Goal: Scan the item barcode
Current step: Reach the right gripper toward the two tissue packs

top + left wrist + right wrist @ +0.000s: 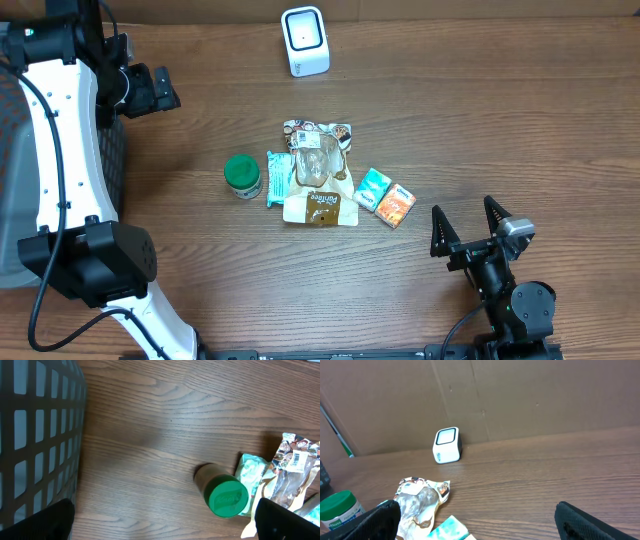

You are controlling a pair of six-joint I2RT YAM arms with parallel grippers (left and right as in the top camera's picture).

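Item pile [318,175] at table [450,120] centre; scanner [305,40] near far edge, well apart.

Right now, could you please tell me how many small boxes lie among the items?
2: a teal box and an orange box, side by side, right of the pouches. Others may hide beneath them.

Wide strip of bare table [450,120] left between scanner [305,41] and item heap [318,172]; free passage given there. Centre blocked by heap, flanked by green-lidded jar [242,176] on one side, two small packs [386,198] on other. Left edge of table barred by mesh basket [35,435]. Far side closed by cardboard wall [520,395] behind scanner. Bare wood also left right of packs
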